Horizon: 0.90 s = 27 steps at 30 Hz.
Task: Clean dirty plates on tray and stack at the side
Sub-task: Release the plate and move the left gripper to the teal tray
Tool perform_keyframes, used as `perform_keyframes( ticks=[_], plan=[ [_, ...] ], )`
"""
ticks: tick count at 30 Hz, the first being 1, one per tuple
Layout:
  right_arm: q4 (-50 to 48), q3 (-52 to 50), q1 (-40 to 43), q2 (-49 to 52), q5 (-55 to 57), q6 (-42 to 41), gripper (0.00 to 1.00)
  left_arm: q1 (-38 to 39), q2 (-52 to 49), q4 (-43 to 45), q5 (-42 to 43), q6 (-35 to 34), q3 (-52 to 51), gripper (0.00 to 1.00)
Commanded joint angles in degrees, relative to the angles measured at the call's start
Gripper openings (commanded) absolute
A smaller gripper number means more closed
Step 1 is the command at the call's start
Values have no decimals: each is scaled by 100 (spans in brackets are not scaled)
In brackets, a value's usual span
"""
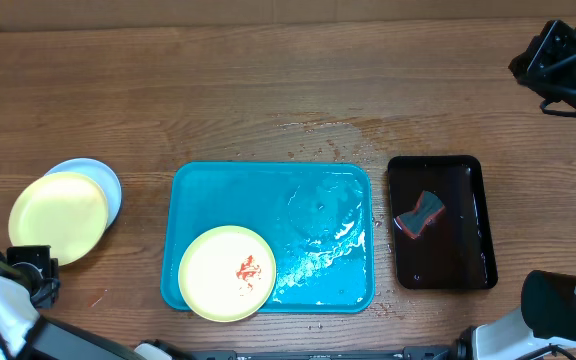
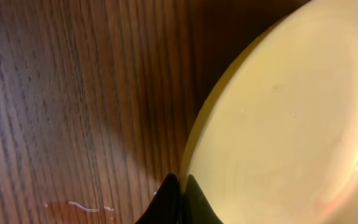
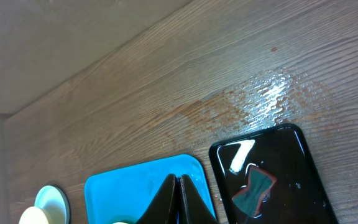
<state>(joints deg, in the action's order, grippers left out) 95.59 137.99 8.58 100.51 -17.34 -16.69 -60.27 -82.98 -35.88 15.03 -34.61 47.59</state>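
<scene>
A pale yellow plate [image 1: 226, 273] with a red sauce smear lies in the front left corner of the wet turquoise tray [image 1: 308, 200]. At the left, a clean pale yellow plate [image 1: 58, 217] is held above a pale blue-white plate [image 1: 105, 178]. My left gripper [image 1: 36, 262] is at the front edge of the yellow plate. In the left wrist view its fingers [image 2: 180, 186] are shut on the yellow plate's rim [image 2: 278, 118]. My right gripper [image 3: 179, 186] is shut and empty, high above the table; in the overhead view it is at the far right [image 1: 546, 62]. Bare table shows below it.
A black tray [image 1: 468, 175] holding a green and red sponge [image 1: 421, 215] stands right of the turquoise tray; it also shows in the right wrist view [image 3: 294, 149]. A wet patch [image 1: 328, 130] lies on the wooden table behind the trays.
</scene>
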Motion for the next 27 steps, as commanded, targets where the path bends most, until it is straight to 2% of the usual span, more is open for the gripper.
perform_keyframes(
  ticks=[1, 9, 17, 18, 21, 24, 27],
  plan=[
    [-9, 109, 0, -144, -98, 46, 4, -2, -474, 149, 90, -81, -20, 4],
    [79, 109, 0, -144, -98, 46, 4, 7, -984, 525, 258, -140, 76, 4],
    [50, 109, 0, -144, -98, 39, 4, 511, -981, 155, 282, -114, 719, 4],
    [55, 109, 0, -144, -98, 42, 4, 614, -981, 122, 258, -114, 800, 8],
    [70, 109, 0, -144, -96, 44, 4, 868, -981, 116, 254, -120, 925, 31],
    [98, 109, 0, -144, -94, 46, 4, 968, -981, 98, 236, -184, 931, 32],
    [101, 109, 0, -144, -94, 48, 4, 968, -981, 26, 260, -168, 931, 38]
  ],
)
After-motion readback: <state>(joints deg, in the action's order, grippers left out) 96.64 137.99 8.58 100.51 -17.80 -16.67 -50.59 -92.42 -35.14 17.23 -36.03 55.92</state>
